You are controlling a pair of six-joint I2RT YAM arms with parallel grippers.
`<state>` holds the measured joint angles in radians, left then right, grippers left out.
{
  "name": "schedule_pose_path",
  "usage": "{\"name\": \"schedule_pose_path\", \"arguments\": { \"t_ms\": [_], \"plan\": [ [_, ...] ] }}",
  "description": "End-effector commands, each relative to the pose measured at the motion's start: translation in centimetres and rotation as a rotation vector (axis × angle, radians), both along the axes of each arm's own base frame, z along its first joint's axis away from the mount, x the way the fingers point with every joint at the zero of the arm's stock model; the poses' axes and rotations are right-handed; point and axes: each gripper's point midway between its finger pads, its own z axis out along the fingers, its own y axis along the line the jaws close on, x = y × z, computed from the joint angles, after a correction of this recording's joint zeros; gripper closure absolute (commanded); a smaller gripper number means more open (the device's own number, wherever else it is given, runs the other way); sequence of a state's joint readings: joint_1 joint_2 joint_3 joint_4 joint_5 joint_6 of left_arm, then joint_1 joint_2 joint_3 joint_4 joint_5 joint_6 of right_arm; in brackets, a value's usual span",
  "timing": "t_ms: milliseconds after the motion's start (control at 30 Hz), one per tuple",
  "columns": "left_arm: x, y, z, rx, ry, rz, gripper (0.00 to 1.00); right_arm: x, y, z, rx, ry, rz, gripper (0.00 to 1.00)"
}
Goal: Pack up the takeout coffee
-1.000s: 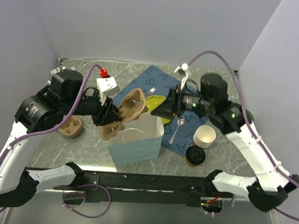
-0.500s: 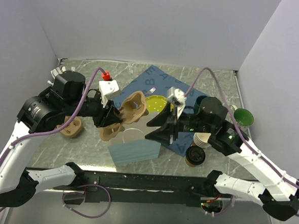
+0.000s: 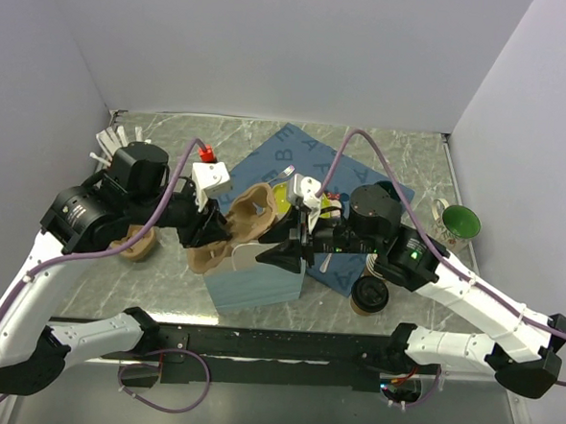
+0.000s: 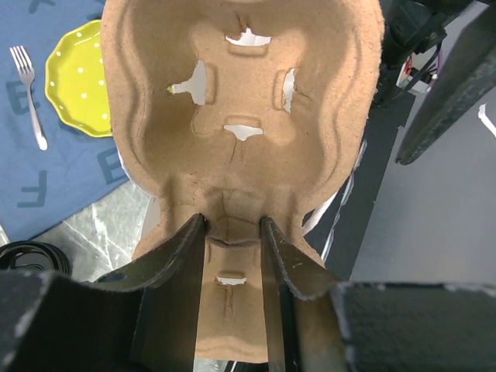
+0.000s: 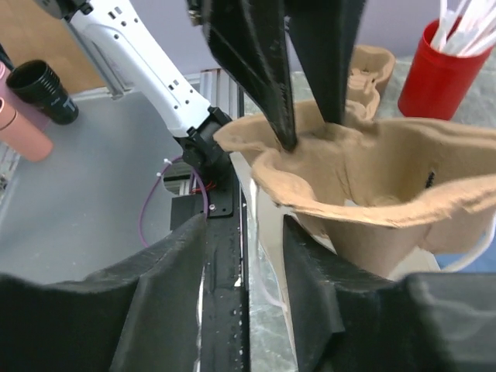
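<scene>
the cup carrier [image 3: 249, 210] and right gripper [image 3: 285, 253] cover part of the blue bag [image 3: 254, 287].

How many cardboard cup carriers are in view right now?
2. One cup carrier is clamped in the left gripper over the blue bag. The second carrier lies at the far left, partly hidden under the left arm. More may be hidden.

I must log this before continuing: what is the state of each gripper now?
Left gripper: closed on the carrier.
Right gripper: open at the rim of the bag, holding nothing.
</scene>
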<state>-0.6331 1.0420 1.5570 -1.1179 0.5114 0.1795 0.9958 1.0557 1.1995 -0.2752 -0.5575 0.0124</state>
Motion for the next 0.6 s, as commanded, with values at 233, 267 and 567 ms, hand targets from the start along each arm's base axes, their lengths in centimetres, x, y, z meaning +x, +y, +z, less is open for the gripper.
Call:
{"name": "schedule_pose_path", "arguments": {
  "t_ms": [233, 267, 567],
  "plan": [
    [0.3, -0.9, 0.6, -0.032, -0.078, -0.063, 0.68, -2.3, -0.2, 1.7, 0.079, -0.072, 0.072, 0.87],
    [0.3, -0.9, 0.7, -0.033, -0.081, -0.062, 0.68, -2.4, -0.3, 1.6, 0.078, -0.073, 0.072, 0.92],
    [0.6, -1.6, 1.1, -0.056, -0.086, -0.081, 0.67, -2.8, 0.3, 1.2, 0.059, -0.072, 0.117, 1.0]
  ]
}}
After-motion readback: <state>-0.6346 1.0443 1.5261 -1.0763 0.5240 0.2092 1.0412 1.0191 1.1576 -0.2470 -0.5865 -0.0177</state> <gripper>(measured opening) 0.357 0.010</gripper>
